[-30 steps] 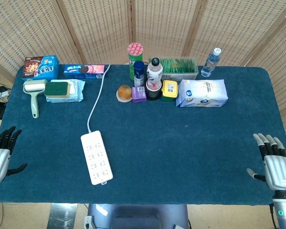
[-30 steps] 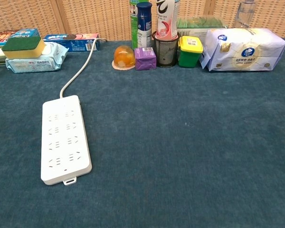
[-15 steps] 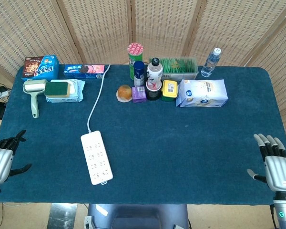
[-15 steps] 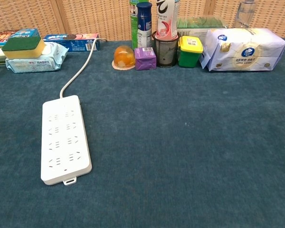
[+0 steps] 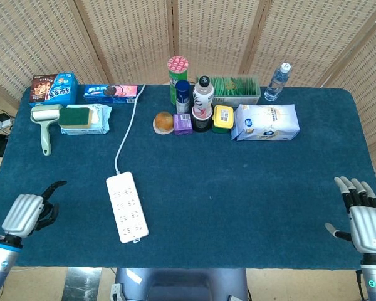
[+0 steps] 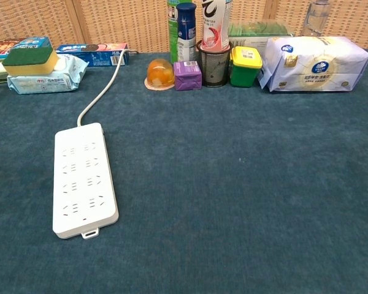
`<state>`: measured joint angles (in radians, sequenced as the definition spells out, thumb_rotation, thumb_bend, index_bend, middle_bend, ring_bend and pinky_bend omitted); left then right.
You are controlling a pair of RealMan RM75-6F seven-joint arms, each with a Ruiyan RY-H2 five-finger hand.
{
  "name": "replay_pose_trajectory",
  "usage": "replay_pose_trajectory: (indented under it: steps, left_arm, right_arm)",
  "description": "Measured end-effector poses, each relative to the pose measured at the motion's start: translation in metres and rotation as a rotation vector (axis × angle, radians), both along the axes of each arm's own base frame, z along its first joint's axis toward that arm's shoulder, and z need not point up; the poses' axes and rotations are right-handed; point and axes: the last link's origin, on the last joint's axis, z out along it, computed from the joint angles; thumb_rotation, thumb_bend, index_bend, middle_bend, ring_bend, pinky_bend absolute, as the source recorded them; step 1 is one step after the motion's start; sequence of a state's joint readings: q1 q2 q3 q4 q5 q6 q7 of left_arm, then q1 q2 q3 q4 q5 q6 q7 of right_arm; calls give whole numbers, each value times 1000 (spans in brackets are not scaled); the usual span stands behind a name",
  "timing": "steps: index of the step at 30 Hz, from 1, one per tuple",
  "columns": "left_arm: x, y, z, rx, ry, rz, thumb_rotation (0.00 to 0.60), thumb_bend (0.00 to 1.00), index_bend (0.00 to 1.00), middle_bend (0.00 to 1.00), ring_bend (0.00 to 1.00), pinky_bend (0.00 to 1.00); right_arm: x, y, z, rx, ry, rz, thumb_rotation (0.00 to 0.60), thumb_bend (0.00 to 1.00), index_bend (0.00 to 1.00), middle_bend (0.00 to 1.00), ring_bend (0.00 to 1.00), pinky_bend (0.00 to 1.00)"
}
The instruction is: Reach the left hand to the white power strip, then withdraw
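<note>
**The left hand is on its way to the power strip**

The flat white plastic power strip (image 5: 127, 207) lies on the dark blue cloth table (image 5: 238, 188), near the front edge, a bit left of the middle. Its white cord (image 5: 126, 132) runs away toward the back of the table.

The silver left hand (image 5: 26, 214) is over the front left corner of the table. It holds nothing. Its dark fingers (image 5: 50, 188) are partly curled, with one poking out toward the power strip. It is near the strip but not touching it. The silver right hand (image 5: 365, 216) is at the front right corner, with its fingers apart and nothing in it. The chest view shows no hands at all.

What could go wrong? I think the hand could come in too low and bump the long side of the strip. Then the strip would slide on the cloth or turn. A fingertip could also catch in one of the little plug holes. When the hand pulls back, it could drag the strip along with it. If the hand goes too far back, it could snag the cord.

What is different from a second ago? The left hand was over the left edge of the table then. Now it has moved in over the cloth, closer to the strip. The strip and the right hand have not moved.
</note>
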<state>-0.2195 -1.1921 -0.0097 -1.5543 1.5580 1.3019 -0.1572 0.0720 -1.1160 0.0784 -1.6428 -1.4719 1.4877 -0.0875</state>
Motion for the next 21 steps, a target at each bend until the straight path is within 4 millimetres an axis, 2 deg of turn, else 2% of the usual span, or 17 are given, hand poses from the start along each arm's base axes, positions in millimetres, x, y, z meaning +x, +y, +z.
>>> replay_pose_trajectory:
  steps: [10, 14, 21]
  left_arm:
    - [26, 33, -22, -97, -9, 46, 600, 632, 238, 1000, 1000, 1000]
    - [42, 46, -35, -173, -10, 74, 600, 631, 250, 1000, 1000, 1000]
    - [67, 63, -51, -208, 42, 74, 600, 631, 250, 1000, 1000, 1000]
  right_arm:
    - [-6, -2, 0, 16, -12, -34, 600, 0, 63, 88, 80, 9]
    - [-7, -3, 1, 17, -15, -37, 600, 0, 63, 88, 80, 9]
    - [-9, -3, 1, 22, -18, -47, 600, 0, 63, 88, 79, 9]
